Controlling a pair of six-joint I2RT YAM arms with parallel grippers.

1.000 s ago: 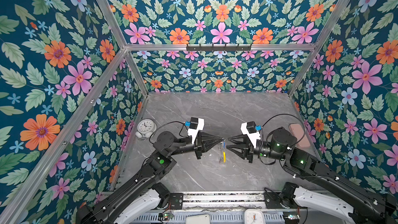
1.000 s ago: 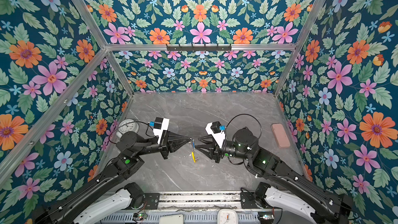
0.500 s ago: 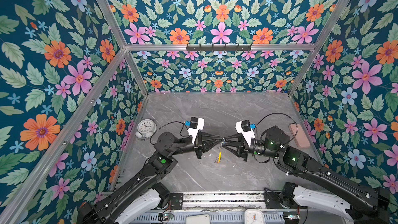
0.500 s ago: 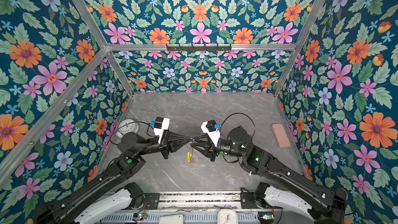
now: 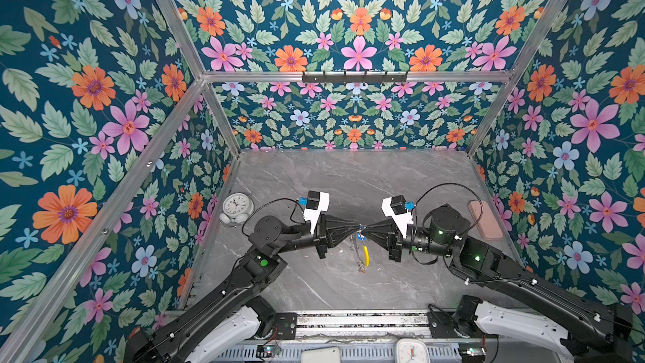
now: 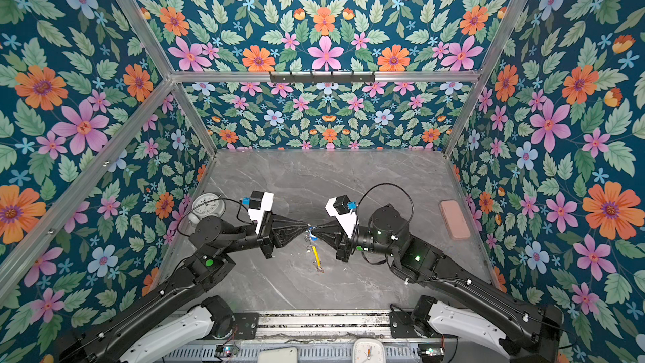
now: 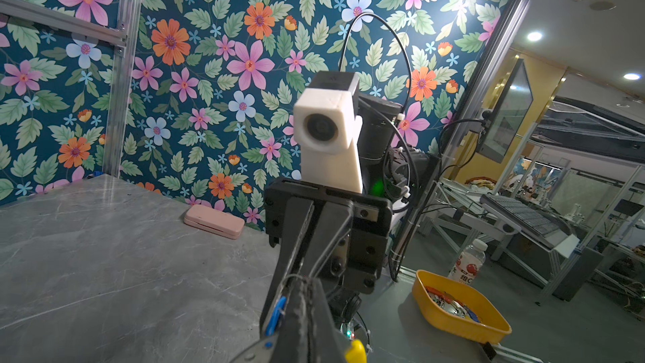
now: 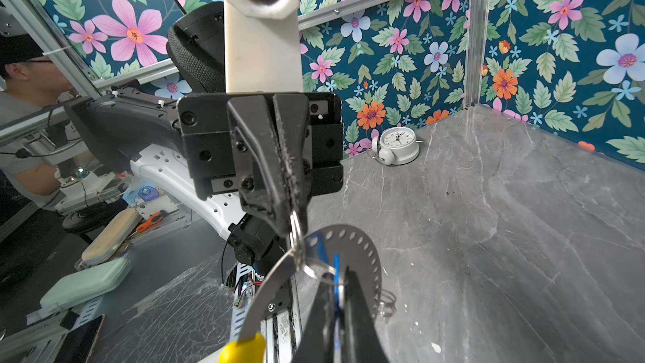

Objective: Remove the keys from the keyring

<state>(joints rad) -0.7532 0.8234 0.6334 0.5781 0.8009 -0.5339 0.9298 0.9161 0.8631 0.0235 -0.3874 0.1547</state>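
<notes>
At the front rail, both arms rise off their white bases and lean in over the grey marble table [image 5: 314, 176]. Just beyond, over the table's middle, they meet nose to nose!

The left gripper [image 5: 357, 229] is pinched tight on the keyring [image 8: 352, 239]. The right wrist view shows its black tips clamped on the hoop's edge, right where a silver split ring [image 8: 296, 235] sits. The right gripper [image 5: 366, 229] is closed down just as hard, its fingers [image 8: 319, 323] squeezing the blue tag of the blue-tagged key [image 8: 335, 274]. Tip to tip, barely a gap between them in both top views.

The keyring hangs from that pinch, edge-on from above, with its yellow sleeve [image 5: 365, 255] on the lower arc. More small split rings [image 8: 385, 303] dangle off the perforated rim. Whether the low end touches the table, I can't tell. Down there is a speck of red [image 5: 363, 269], the red-tagged key, too small to make out in detail.

Further back, a white alarm clock [image 5: 237, 206] stands by the left wall and a pink case [image 5: 485, 219] lies flat by the right wall. Both are well apart from the action. Right at the back, a black hook rail [image 5: 354, 77] runs along the floral wall.
</notes>
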